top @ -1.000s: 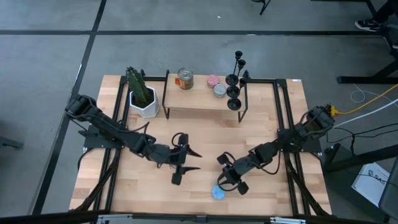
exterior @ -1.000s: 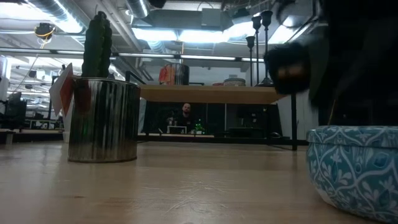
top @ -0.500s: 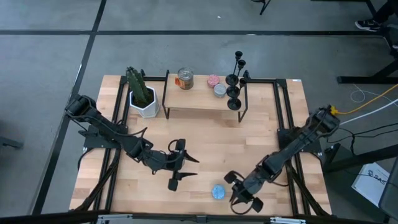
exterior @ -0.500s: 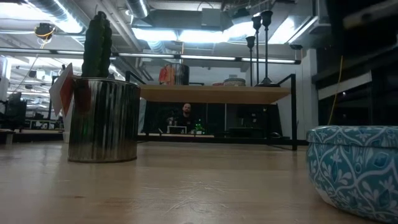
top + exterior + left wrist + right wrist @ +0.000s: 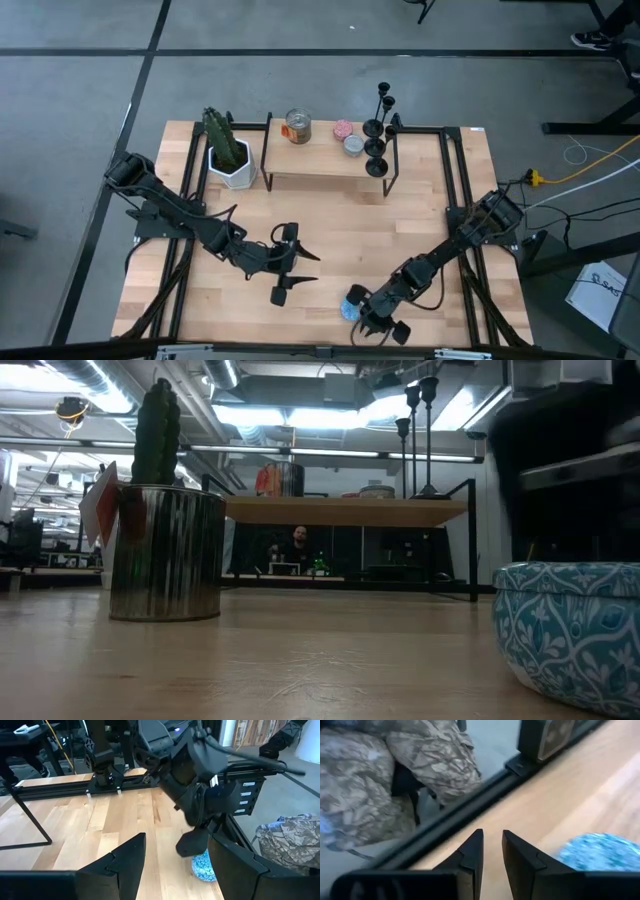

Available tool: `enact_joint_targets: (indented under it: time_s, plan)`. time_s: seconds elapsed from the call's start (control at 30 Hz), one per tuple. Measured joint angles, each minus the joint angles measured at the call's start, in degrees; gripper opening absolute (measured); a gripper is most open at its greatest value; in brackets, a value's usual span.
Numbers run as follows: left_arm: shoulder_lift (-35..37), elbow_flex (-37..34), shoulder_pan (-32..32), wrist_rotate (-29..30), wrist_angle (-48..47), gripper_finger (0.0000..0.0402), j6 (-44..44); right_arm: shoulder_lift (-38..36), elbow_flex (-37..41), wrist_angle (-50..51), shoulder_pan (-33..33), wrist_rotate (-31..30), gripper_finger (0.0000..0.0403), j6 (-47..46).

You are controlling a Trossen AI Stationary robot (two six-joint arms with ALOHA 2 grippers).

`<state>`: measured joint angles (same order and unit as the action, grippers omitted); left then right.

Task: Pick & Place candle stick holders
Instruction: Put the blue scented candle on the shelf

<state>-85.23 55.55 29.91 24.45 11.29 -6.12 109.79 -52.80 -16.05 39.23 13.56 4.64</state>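
- Since the earlier frames, only the right arm has shifted: its right claw point(image 5: 376, 322) has swung from mid-desk toward the near edge and now sits just right of the small blue-and-white patterned ceramic bowl point(image 5: 350, 308); the left arm, the bowl and the shelf items lie as they did.
- Right claw: fingers narrowly parted with a slim gap between them in the right wrist view, holding nothing; the bowl shows just beside them.
- Left claw point(image 5: 292, 266): fingers spread and empty, near the middle of the light wooden desk point(image 5: 340, 230), left of the bowl and pointing toward it.
- Matte-black metal candle stick holders point(image 5: 378, 128): grouped upright at the right end of the low wooden shelf point(image 5: 325, 155) at the far side of the desk, well apart from both claws; in the low view their thin stems and small cups rise above the shelf point(image 5: 415, 435).
- Handling, as a judgement: each holder is likely stiff, light and top-heavy on a small round base, so it may tip if nudged; the smooth thin stem could slip or rotate in a loose pinch.
- Suggested hold: low on the stem, just above the base, fingers closing squarely from the side; neighbouring holders stand close, so the approach leaves little room.
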Motion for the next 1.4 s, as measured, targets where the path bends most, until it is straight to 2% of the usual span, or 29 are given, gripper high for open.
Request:
enact_joint_targets:
  time_s: [0.2, 0.37, 0.63, 0.83, 0.93, 1.1, 1.23, 1.33, 1.4]
  plan:
    - [0.0, 0.0, 0.0, 0.1, -0.9, 0.021, -0.2, -0.1, 0.0, 0.7, -3.2, -3.2, 0.0073, 5.5]
    - [0.0, 0.0, 0.0, 0.3, -2.0, 0.021, -0.2, -0.2, 0.0, 2.4, -6.7, -3.5, 0.0073, 8.2]
    - [0.0, 0.0, 0.0, 1.7, -5.5, 0.021, -2.5, -0.2, 0.0, 2.4, -12.1, 0.1, 0.0073, 14.0]
    - [0.0, 0.0, -0.3, -3.0, -7.4, 0.021, -5.8, -1.4, 0.0, 2.8, -15.7, 5.8, 0.0073, 13.7]
    - [0.0, 0.0, -0.9, -3.6, -7.9, 0.021, -7.9, -5.3, 0.0, 8.8, -16.5, 6.6, 0.0073, 13.4]
    - [0.1, 0.0, -1.8, -4.9, -8.5, 0.021, -8.3, -15.7, 0.0, 20.7, -17.7, 5.8, 0.0073, 12.2]
    - [-0.3, 0.0, -2.3, -5.3, -8.5, 0.021, -8.2, -25.3, 0.0, 35.9, -18.3, 5.4, 0.0073, 9.3]
    - [-1.5, 0.2, -2.3, -6.7, -8.4, 0.021, -6.7, -32.1, 0.1, 45.2, -18.3, 3.3, 0.0073, 6.7]
    - [-3.2, 1.0, -2.2, -7.1, -8.4, 0.021, -5.9, -36.7, 1.4, 47.6, -18.3, 1.8, 0.0073, 5.2]
